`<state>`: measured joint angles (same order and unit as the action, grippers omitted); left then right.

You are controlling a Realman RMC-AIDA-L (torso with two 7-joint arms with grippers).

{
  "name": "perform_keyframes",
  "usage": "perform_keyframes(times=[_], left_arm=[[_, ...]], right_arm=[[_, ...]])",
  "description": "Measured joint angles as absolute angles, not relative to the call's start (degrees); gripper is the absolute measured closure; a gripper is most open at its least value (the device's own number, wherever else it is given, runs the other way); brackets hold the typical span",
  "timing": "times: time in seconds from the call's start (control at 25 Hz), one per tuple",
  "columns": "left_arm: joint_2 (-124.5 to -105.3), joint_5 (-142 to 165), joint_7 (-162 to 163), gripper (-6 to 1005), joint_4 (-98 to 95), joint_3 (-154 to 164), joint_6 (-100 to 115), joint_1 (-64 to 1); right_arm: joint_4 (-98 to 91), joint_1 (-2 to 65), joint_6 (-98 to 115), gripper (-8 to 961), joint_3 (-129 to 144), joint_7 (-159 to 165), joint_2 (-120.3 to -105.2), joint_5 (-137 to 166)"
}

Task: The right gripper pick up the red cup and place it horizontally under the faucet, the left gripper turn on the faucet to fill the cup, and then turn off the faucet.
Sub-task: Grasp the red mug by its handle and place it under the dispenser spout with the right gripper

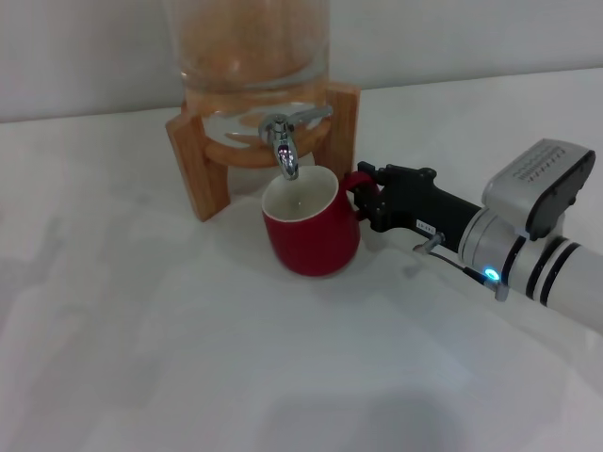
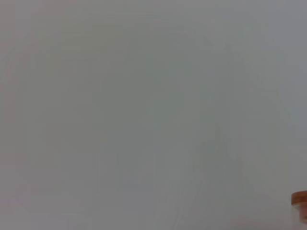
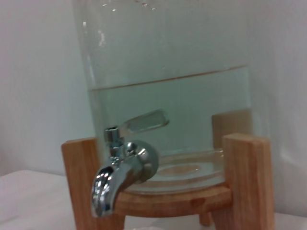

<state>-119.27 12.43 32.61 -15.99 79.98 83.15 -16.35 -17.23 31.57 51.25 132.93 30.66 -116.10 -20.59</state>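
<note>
The cup [image 1: 311,231] was held slightly tilted, its rim just under the faucet [image 1: 285,141], close before the stand [image 1: 344,127]. The right gripper [image 1: 363,196], reaching in low from the right, was clamped on the handle. Open table lay in front.

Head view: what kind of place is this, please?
Probably a lab test bench, not a kitchen: a plain white table, a glass dispenser in a wooden stand, and a red cup held by the right gripper.

Black end effector [image 1: 363,196], silver-white arm, 3 black bands, grey ribbed box, blue light
</note>
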Motion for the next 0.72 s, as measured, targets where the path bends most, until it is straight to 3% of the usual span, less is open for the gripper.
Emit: perform_keyframes(times=[0.72], left_arm=[[-119.36,12.49,32.61,124,-15.99,79.98,83.15,-16.42]], right_arm=[[-17.23,31.91,49.55,761,131.75,30.58,-116.20,-20.66]])
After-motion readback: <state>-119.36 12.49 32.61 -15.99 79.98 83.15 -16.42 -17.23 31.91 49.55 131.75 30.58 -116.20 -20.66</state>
